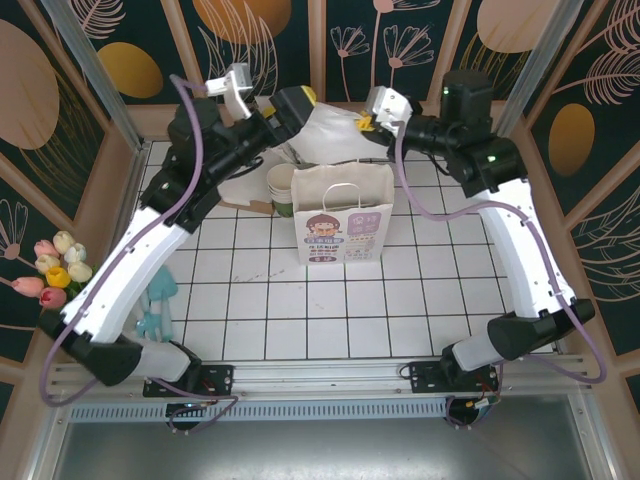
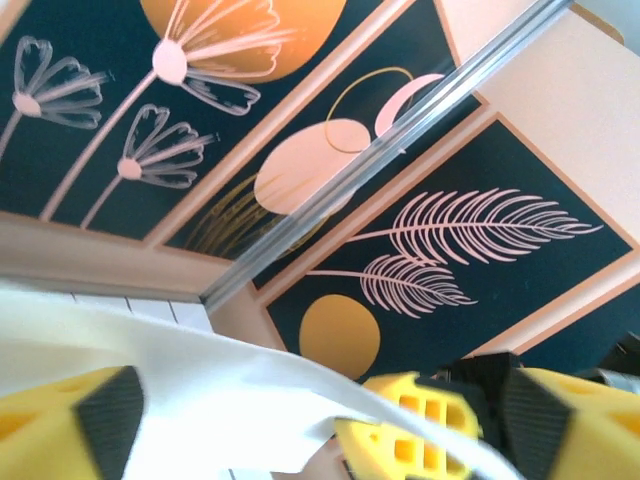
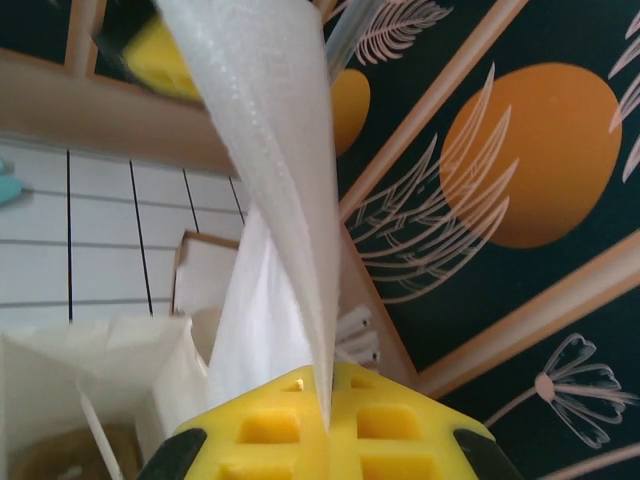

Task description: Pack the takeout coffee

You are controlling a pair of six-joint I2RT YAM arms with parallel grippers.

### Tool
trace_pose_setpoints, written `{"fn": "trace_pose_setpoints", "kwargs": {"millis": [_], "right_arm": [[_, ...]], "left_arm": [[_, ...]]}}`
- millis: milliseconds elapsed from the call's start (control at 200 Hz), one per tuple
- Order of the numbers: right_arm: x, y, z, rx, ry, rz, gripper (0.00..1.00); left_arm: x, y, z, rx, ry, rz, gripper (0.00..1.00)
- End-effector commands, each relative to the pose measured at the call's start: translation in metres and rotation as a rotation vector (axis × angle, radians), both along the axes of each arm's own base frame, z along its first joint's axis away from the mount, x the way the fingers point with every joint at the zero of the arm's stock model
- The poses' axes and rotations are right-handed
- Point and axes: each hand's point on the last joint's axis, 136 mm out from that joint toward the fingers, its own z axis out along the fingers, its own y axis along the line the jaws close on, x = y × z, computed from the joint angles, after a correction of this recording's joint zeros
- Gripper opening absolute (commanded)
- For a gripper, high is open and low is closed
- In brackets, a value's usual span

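Note:
A small cup [image 1: 282, 192] with a cream inside and a green wall stands just left of the white paper bag [image 1: 343, 215], which is upright at mid table. Behind the bag a thin white sheet [image 1: 325, 135] stretches between both grippers. My right gripper [image 1: 365, 122] is shut on the sheet's edge; in the right wrist view the sheet [image 3: 270, 150] rises from the seam of the closed yellow fingers [image 3: 328, 425]. My left gripper [image 2: 320, 430] is open, its fingers [image 2: 70, 415] wide apart with the sheet [image 2: 200, 390] lying across between them. The bag's open mouth [image 3: 100, 370] shows something brown inside.
Tulips [image 1: 55, 270] lean at the left edge and a teal object [image 1: 158, 300] lies near the left arm. White-wrapped straws [image 3: 355, 335] lie by the back wall. A flat white and brown piece [image 1: 240, 190] sits left of the cup. White tiles stretch in front of the bag.

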Motion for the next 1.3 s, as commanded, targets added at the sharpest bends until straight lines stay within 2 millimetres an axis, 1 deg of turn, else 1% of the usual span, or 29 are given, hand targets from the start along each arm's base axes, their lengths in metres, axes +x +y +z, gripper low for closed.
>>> {"fn": "trace_pose_setpoints", "kwargs": {"millis": [0,75,150,190,225,305,365,430,505,595,691,731,741,771,821,946,1016,1096,1196,1291], "right_arm": [[-0.019,-0.011,-0.008,-0.082,0.017,0.107,0.0],[-0.024,-0.016,-0.013,-0.131,0.029,0.127,0.0],[-0.021,-0.022,-0.019,-0.187,0.023,0.108,0.0],[-0.017,-0.024,-0.023,-0.21,0.018,0.093,0.0],[-0.014,-0.026,-0.025,-0.228,0.014,0.079,0.0],[-0.004,-0.028,-0.03,-0.253,0.014,0.047,0.0],[0.004,-0.028,-0.032,-0.254,0.034,0.017,0.0],[0.008,-0.023,-0.038,-0.272,0.065,-0.016,0.0],[0.013,-0.015,-0.051,-0.32,0.1,-0.081,0.0],[0.017,-0.008,-0.064,-0.381,0.143,-0.183,0.0],[0.022,-0.005,-0.071,-0.408,0.2,-0.287,0.0],[0.028,-0.011,-0.074,-0.426,0.211,-0.345,0.0],[0.026,-0.007,-0.075,-0.434,0.208,-0.346,0.0],[0.027,-0.005,-0.075,-0.445,0.201,-0.37,0.0],[0.032,-0.007,-0.072,-0.456,0.175,-0.427,0.0],[0.037,-0.002,-0.063,-0.477,0.104,-0.505,0.0],[0.038,0.0,-0.057,-0.49,0.072,-0.553,0.0],[0.035,0.003,-0.059,-0.514,0.062,-0.582,0.0],[0.029,0.008,-0.069,-0.537,0.076,-0.587,0.0],[0.026,0.011,-0.087,-0.566,0.112,-0.589,0.0]], "left_arm": [[-0.028,0.043,0.034,0.093,-0.208,0.142,0.98],[-0.024,0.074,0.024,0.177,-0.184,0.303,0.98],[-0.017,0.109,0.008,0.245,-0.116,0.481,0.99],[-0.015,0.119,0.001,0.271,-0.094,0.523,0.98],[-0.014,0.123,-0.004,0.287,-0.081,0.535,0.99],[-0.011,0.115,-0.013,0.312,-0.074,0.493,0.99],[-0.007,0.103,-0.025,0.336,-0.059,0.437,0.98],[-0.001,0.091,-0.043,0.376,-0.025,0.384,0.99],[0.005,0.078,-0.064,0.423,0.007,0.328,0.98],[0.012,0.068,-0.087,0.476,0.038,0.291,0.99],[0.021,0.073,-0.107,0.532,0.074,0.334,0.98],[0.026,0.078,-0.115,0.553,0.096,0.359,0.98],[0.027,0.079,-0.116,0.557,0.102,0.364,0.99],[0.03,0.083,-0.122,0.566,0.125,0.381,0.98],[0.035,0.088,-0.13,0.573,0.161,0.408,0.99],[0.046,0.095,-0.149,0.572,0.227,0.441,0.98],[0.049,0.095,-0.153,0.567,0.238,0.447,0.98],[0.051,0.094,-0.155,0.563,0.239,0.443,0.98],[0.052,0.094,-0.155,0.558,0.236,0.445,0.99],[0.053,0.094,-0.155,0.554,0.23,0.441,0.98]]}}
